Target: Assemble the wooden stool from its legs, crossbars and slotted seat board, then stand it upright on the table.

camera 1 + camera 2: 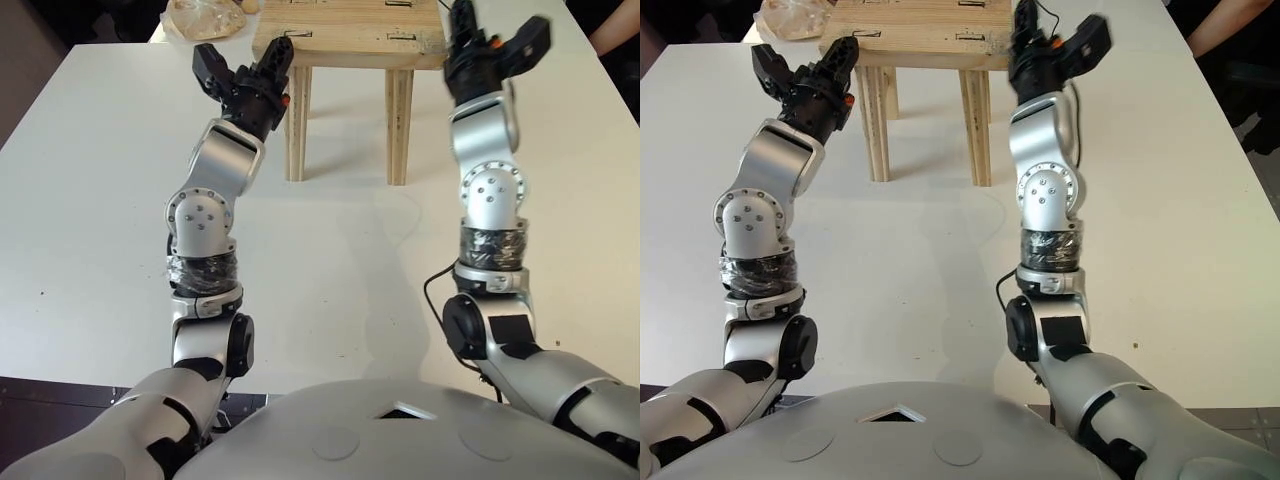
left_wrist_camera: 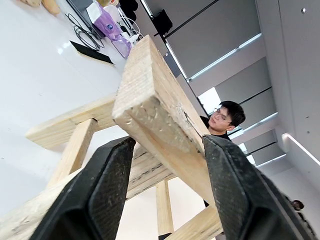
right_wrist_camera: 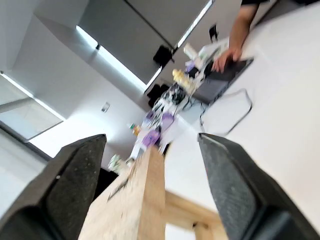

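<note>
— Type of premises?
— Lab or office workroom. One large white table [image 1: 90, 160], running toward 12 o'clock.
— Supporting items?
— Tall windows with grey roller blinds [image 2: 220, 35]. Recessed ceiling light strip [image 2: 301, 145]. Laptop [image 3: 222, 80], loose black cables [image 2: 82, 32], bottles and small clutter [image 3: 160, 120] on white desks. Crumpled plastic bag [image 1: 205, 18], table's 11 o'clock.

The flat white counter [image 1: 90, 210] carried an upright pale wooden stool [image 1: 350, 35] and, near it, a crumpled clear plastic bag [image 1: 200, 18].

white table [image 1: 100, 200] under grey walls [image 2: 285, 75] and a bright window [image 2: 212, 97].
</note>
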Motion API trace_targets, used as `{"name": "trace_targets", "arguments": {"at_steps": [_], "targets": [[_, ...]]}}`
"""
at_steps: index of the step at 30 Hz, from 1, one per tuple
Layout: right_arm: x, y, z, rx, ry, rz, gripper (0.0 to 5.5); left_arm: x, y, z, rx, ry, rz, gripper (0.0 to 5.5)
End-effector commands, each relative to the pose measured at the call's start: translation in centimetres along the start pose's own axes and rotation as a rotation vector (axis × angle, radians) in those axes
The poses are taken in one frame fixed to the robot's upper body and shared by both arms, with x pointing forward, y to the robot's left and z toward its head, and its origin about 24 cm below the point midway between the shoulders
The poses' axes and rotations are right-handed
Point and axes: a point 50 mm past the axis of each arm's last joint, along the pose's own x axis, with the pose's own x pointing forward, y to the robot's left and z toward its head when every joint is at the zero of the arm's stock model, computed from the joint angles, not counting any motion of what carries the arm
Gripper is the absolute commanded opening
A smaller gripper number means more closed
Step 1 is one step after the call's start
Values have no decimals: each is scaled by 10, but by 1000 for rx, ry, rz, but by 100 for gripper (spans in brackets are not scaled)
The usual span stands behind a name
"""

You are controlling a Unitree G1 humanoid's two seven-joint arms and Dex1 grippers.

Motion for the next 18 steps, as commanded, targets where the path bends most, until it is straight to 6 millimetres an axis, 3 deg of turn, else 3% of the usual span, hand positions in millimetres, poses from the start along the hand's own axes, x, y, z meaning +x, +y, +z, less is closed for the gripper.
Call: {"name": "trace_targets", "arguments": {"at_steps": [1,5,7,9,12,14,18], "targets": [[4,10,22,-321,-167,7,336,-18,37,-8,238,0,266,247],[-4,6,14,-712,-263,-51,336,-33,41,-1,526,-161,344,247],[-12,-12,0,-866,-259,-131,336,-42,46,1,880,-275,425,247],[-19,-33,-12,-960,-237,-201,336,-49,51,-1,1051,-362,457,247],[-27,-53,-27,-1021,-196,-239,336,-49,52,-6,1045,-400,456,247],[-28,-54,-34,-1032,-180,-230,336,-50,58,-9,1012,-405,487,247],[-28,-59,-44,-1032,-141,-221,336,-42,99,-23,1038,-264,541,247]]}}
